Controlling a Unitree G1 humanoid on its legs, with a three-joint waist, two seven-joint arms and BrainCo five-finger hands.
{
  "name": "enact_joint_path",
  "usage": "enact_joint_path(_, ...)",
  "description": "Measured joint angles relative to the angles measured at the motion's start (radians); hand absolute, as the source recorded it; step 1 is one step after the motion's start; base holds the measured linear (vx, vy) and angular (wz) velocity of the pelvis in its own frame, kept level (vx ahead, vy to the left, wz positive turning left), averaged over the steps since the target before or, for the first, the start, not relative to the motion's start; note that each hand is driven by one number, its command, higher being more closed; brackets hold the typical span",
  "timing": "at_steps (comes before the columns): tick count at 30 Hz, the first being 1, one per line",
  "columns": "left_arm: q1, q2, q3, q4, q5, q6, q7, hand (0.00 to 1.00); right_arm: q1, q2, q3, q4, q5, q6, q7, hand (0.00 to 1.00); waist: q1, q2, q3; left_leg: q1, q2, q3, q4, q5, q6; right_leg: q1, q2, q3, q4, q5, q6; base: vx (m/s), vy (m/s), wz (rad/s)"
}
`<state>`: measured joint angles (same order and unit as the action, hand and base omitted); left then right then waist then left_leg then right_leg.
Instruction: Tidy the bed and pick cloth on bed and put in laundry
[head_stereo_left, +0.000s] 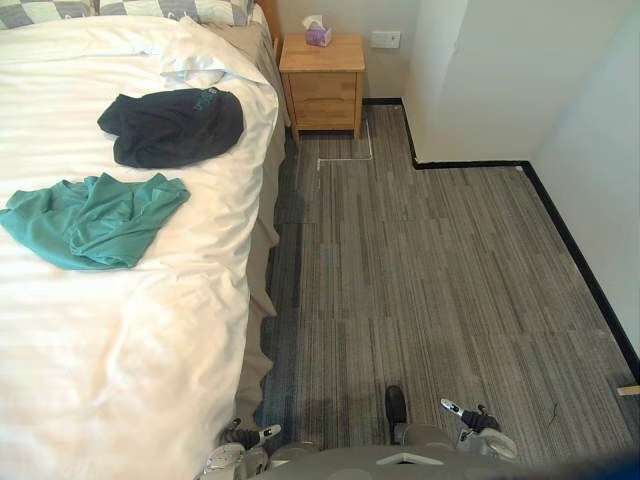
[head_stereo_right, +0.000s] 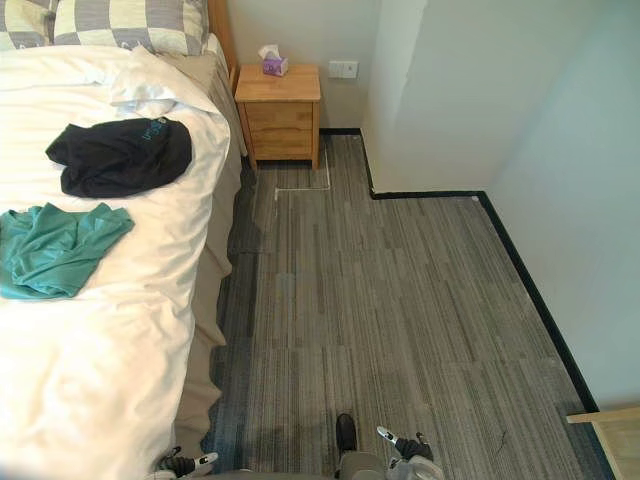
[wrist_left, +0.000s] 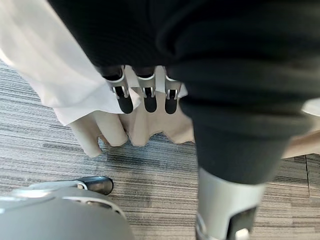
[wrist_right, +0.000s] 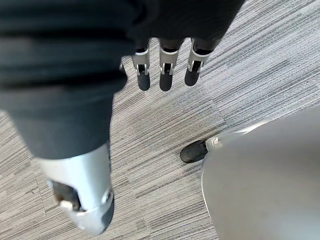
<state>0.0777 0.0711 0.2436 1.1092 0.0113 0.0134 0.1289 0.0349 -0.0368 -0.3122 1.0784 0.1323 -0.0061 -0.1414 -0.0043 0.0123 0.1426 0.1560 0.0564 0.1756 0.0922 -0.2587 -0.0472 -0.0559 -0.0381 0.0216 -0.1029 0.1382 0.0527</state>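
Note:
Two garments lie on the white bed (head_stereo_left: 120, 340) at my left. A dark navy one (head_stereo_left: 170, 126) is bunched near the pillows, and a teal one (head_stereo_left: 95, 220) is spread out nearer to me. My left hand (head_stereo_left: 250, 437) hangs low beside the bed's near corner, its fingers (wrist_left: 146, 97) straight and empty in front of the beige bed skirt. My right hand (head_stereo_left: 470, 415) hangs over the carpet, with straight fingers (wrist_right: 166, 75) that hold nothing. Both hands are well short of the garments.
A wooden nightstand (head_stereo_left: 322, 82) with a tissue box (head_stereo_left: 317, 33) stands at the bed's head against the far wall. Checkered pillows (head_stereo_right: 120, 22) lie at the headboard. Grey striped carpet (head_stereo_left: 430, 270) runs along the bed. A white wall juts in at the right. A wooden corner (head_stereo_right: 610, 430) shows at lower right.

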Motion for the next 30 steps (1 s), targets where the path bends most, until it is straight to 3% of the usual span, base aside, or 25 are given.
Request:
enact_joint_path(6, 0.014, -0.006, 0.003, -0.032, -0.023, 0.000, 0.004, 0.00, -0.002, 0.011, -0.037, -0.003, -0.002, 0.013, 0.000, 0.00, 0.002, 0.010, 0.009, -0.020, 0.026, -0.003, 0.004, -0.002, -0.005, -0.014, 0.010, -0.043, 0.006, -0.029, -0.010, 0.02, -0.033, 0.11)
enact_joint_path(8, 0.005, -0.011, 0.002, -0.049, -0.057, 0.000, 0.011, 0.00, -0.030, 0.009, -0.036, -0.003, -0.032, 0.024, -0.002, 0.00, 0.013, 0.011, 0.025, -0.039, 0.050, 0.045, 0.026, -0.009, -0.016, -0.068, -0.007, -0.189, 0.057, -0.045, -0.039, 0.04, -0.038, -0.42)
enact_joint_path(9, 0.004, -0.011, 0.002, -0.048, -0.063, 0.001, 0.011, 0.00, -0.033, 0.008, -0.036, -0.004, -0.037, 0.024, -0.003, 0.00, 0.013, 0.015, 0.029, -0.042, 0.055, 0.055, 0.033, -0.012, -0.022, -0.068, -0.006, -0.204, 0.055, -0.043, -0.041, 0.07, -0.041, -0.43)
enact_joint_path(11, -0.002, -0.016, 0.005, -0.048, -0.079, 0.001, 0.014, 0.00, -0.038, -0.011, -0.026, 0.001, -0.039, 0.028, -0.008, 0.00, 0.015, 0.033, 0.037, -0.040, 0.070, 0.100, 0.062, -0.017, -0.031, -0.039, 0.021, -0.167, 0.002, 0.001, -0.034, 0.15, -0.073, -0.52)
enact_joint_path(14, -0.022, -0.027, 0.027, -0.048, -0.079, -0.005, 0.025, 0.00, -0.035, -0.025, -0.029, 0.010, -0.039, 0.029, -0.012, 0.00, 0.007, 0.035, 0.038, -0.034, 0.073, 0.151, 0.143, 0.004, -0.065, -0.016, 0.024, -0.134, 0.004, 0.004, -0.039, 0.11, -0.061, -0.62)
enact_joint_path(17, -0.027, -0.055, 0.033, -0.054, -0.079, -0.024, 0.025, 0.00, -0.028, -0.032, -0.033, 0.009, -0.039, 0.028, -0.012, 0.00, -0.007, 0.037, 0.042, -0.020, 0.071, 0.148, 0.186, 0.028, -0.068, 0.015, 0.020, -0.151, 0.003, -0.012, -0.053, 0.04, -0.038, -0.20)
enact_joint_path(20, -0.047, -0.067, 0.024, -0.070, -0.079, -0.026, 0.021, 0.00, -0.026, -0.039, -0.034, 0.010, -0.039, 0.026, -0.012, 0.00, -0.006, 0.036, 0.077, -0.093, 0.107, 0.134, 0.386, 0.037, -0.066, 0.056, 0.015, -0.191, 0.004, -0.050, -0.066, 0.05, -0.038, 0.28)
enact_joint_path(22, -0.053, -0.061, 0.030, -0.077, -0.082, -0.028, 0.021, 0.00, -0.028, -0.043, -0.029, 0.010, -0.039, 0.026, -0.012, 0.00, -0.003, 0.030, 0.108, -0.160, 0.113, 0.104, 0.524, 0.088, -0.058, 0.088, 0.000, -0.193, 0.004, -0.072, -0.074, 0.09, -0.016, 0.38)
enact_joint_path(23, -0.053, -0.065, 0.024, -0.088, -0.090, -0.041, 0.021, 0.00, -0.033, -0.048, -0.028, 0.013, -0.039, 0.026, -0.013, 0.00, 0.005, 0.017, 0.119, -0.178, 0.081, 0.080, 0.496, 0.013, -0.043, 0.095, -0.024, -0.192, 0.004, -0.087, -0.078, 0.07, -0.003, 0.20)
enact_joint_path(24, -0.053, -0.064, 0.010, -0.088, -0.101, -0.044, 0.021, 0.00, -0.040, -0.051, -0.029, 0.013, -0.039, 0.025, -0.015, 0.00, 0.006, 0.017, 0.119, -0.190, 0.056, 0.081, 0.440, -0.022, -0.037, 0.095, -0.040, -0.193, 0.004, -0.094, -0.068, 0.07, -0.001, 0.13)
enact_joint_path(26, -0.051, -0.064, -0.008, -0.102, -0.102, -0.047, 0.020, 0.00, -0.050, -0.052, -0.028, 0.012, -0.039, 0.020, -0.016, 0.00, 0.013, 0.019, 0.119, -0.217, 0.019, 0.099, 0.321, -0.026, -0.029, 0.098, -0.065, -0.193, 0.004, -0.104, -0.050, 0.04, 0.038, 0.02)
enact_joint_path(29, -0.044, -0.076, -0.005, -0.116, -0.101, -0.048, 0.008, 0.00, -0.047, -0.048, -0.026, 0.000, -0.039, 0.020, -0.015, 0.00, 0.022, 0.041, 0.113, -0.258, 0.013, 0.162, 0.147, 0.035, -0.017, 0.102, -0.066, -0.189, -0.001, -0.118, -0.025, 0.07, 0.101, -0.15)
enact_joint_path(30, -0.039, -0.093, 0.010, -0.121, -0.100, -0.047, 0.001, 0.00, -0.041, -0.049, -0.024, -0.012, -0.039, 0.020, -0.016, 0.00, 0.031, 0.059, 0.110, -0.259, 0.015, 0.179, 0.099, 0.104, 0.032, 0.103, -0.060, -0.174, 0.000, -0.127, -0.007, 0.14, 0.112, -0.28)
